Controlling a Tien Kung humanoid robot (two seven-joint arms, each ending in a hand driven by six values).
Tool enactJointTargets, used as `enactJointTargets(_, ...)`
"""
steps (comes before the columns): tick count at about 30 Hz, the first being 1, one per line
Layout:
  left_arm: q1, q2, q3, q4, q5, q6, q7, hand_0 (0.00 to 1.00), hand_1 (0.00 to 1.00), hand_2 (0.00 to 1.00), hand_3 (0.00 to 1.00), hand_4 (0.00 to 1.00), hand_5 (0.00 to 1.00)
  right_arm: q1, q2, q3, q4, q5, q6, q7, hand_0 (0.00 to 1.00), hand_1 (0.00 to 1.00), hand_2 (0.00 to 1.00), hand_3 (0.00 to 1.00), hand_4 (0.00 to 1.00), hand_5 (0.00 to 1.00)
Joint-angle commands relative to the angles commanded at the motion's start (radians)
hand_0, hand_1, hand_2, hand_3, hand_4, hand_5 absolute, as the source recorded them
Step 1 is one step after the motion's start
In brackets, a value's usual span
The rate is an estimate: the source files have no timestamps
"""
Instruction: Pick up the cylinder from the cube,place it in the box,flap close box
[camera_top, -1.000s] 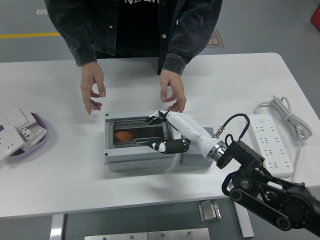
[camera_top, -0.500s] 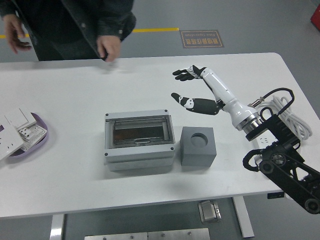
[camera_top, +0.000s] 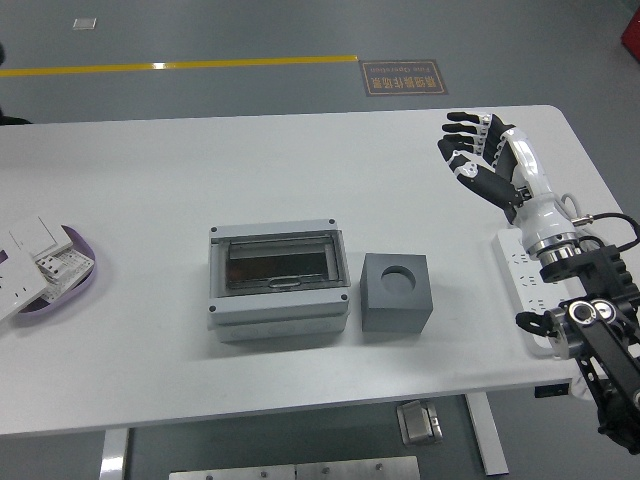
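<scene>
One arm is all I have in view, the black right one rising from the lower right corner. Nearest me, toward the table's front edge, sits the grey plastic box with its clear hinged flap lying shut over the opening; I cannot make out the cylinder through the dark window. Just beside the box on its right, apart by a narrow gap, stands the dark grey cube with an empty round socket in its top. By the right edge lies a white power strip, partly under my forearm. At the left edge a purple tray holds white wall switches. Further back, my right hand hangs above the far right corner, fingers spread and loosely curled, holding nothing. Beyond the table a floor sign carries writing in Chinese and English.
</scene>
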Motion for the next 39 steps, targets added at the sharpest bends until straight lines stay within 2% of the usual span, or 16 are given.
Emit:
enactJointTargets(8,0.009,-0.013,-0.027,0.0,0.02,0.003,0.008,0.612,0.62,0.583,0.633,0.674,0.199,-0.063,0.042,0.068,-0.027,-0.002,-0.012,0.018,0.703,0.675,0.679,0.68,0.728,0.274)
enactJointTargets(17,0.013,-0.02,-0.04,0.0,0.032,0.01,0.017,0.612,0.62,0.583,0.634,0.675,0.198,-0.09,0.052,0.094,-0.033,-0.001,-0.011,0.048,0.695,0.674,0.677,0.674,0.726,0.269)
enactJointTargets(30,0.013,-0.025,-0.056,0.0,0.058,0.015,0.023,0.612,0.619,0.583,0.635,0.676,0.198,-0.099,0.067,0.08,-0.072,0.016,-0.01,0.087,0.695,0.67,0.677,0.667,0.73,0.255)
enactJointTargets(31,0.014,-0.025,-0.059,0.0,0.061,0.015,0.025,0.612,0.62,0.584,0.636,0.677,0.197,-0.095,0.068,0.076,-0.08,0.024,-0.012,0.092,0.686,0.666,0.676,0.666,0.751,0.205)
enactJointTargets(39,0.011,-0.026,-0.067,0.0,0.068,0.014,0.026,0.612,0.62,0.584,0.635,0.677,0.197,-0.075,0.083,0.056,-0.117,0.064,-0.018,0.122,0.683,0.665,0.669,0.666,0.744,0.193)
